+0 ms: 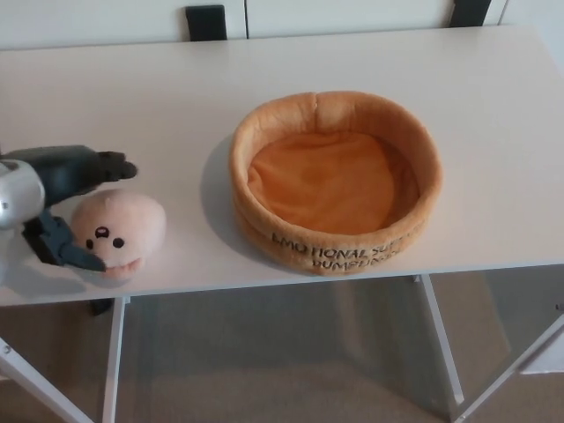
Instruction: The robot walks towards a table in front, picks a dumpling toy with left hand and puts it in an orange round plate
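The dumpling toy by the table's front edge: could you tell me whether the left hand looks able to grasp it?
Probably yes. The left hand is right beside the dumpling toy, fingers apart around its left side, nothing in the way.

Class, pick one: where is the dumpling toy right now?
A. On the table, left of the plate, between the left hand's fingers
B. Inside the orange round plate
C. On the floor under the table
A: the dumpling toy sits on the table, flanked by the left hand; the orange plate is empty.
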Robot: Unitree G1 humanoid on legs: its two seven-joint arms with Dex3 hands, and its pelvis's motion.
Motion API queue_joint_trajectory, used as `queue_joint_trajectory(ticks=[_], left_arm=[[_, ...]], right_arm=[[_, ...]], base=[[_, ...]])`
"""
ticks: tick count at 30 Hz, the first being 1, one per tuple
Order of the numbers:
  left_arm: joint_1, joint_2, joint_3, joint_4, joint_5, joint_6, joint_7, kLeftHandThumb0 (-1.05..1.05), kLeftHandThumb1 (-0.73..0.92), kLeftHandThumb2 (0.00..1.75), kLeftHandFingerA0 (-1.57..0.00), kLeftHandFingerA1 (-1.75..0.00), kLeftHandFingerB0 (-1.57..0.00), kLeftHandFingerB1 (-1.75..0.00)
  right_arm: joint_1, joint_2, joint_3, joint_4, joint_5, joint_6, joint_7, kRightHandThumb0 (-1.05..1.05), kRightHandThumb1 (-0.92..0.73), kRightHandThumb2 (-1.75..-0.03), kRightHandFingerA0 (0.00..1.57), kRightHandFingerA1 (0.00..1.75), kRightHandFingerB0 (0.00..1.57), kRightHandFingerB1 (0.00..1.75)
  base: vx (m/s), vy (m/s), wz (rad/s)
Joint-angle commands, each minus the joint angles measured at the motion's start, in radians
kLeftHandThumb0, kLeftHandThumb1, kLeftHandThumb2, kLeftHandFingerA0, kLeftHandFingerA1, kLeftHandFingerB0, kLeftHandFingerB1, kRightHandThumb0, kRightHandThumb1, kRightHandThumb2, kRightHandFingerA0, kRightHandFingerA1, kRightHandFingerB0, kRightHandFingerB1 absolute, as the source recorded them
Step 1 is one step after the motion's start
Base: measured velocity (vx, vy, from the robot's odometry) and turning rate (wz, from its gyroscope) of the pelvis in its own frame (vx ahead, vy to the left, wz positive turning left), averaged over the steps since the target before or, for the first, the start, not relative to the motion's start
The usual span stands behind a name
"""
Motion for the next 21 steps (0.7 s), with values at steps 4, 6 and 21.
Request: queue_joint_trajectory(ticks=[4,6,21], left_arm=[[0.026,-0.059,0.007,-0.039,0.128,0.045,0.079,-0.49,0.33,0.64,0.0,0.0,-0.02,-0.1],[0.035,-0.073,0.016,-0.042,0.132,0.043,0.098,-0.45,0.31,0.63,0.0,-0.02,-0.01,-0.1],[-0.026,-0.116,-0.042,0.045,0.229,0.066,-0.008,-0.32,0.41,0.54,-0.05,-0.31,0.0,-0.23]], right_arm=[[-0.001,-0.013,-0.002,0.002,0.001,-0.001,0.001,-0.38,-0.65,-0.59,0.57,0.44,0.47,0.37],[-0.002,-0.014,0.003,0.0,-0.004,-0.004,0.0,-0.38,-0.66,-0.59,0.59,0.45,0.47,0.38],[-0.011,-0.014,0.004,-0.01,0.003,-0.007,0.014,-0.38,-0.67,-0.6,0.59,0.43,0.43,0.36]], base=[[0.0,0.0,0.0],[0.0,0.0,0.0],[0.0,0.0,0.0]])
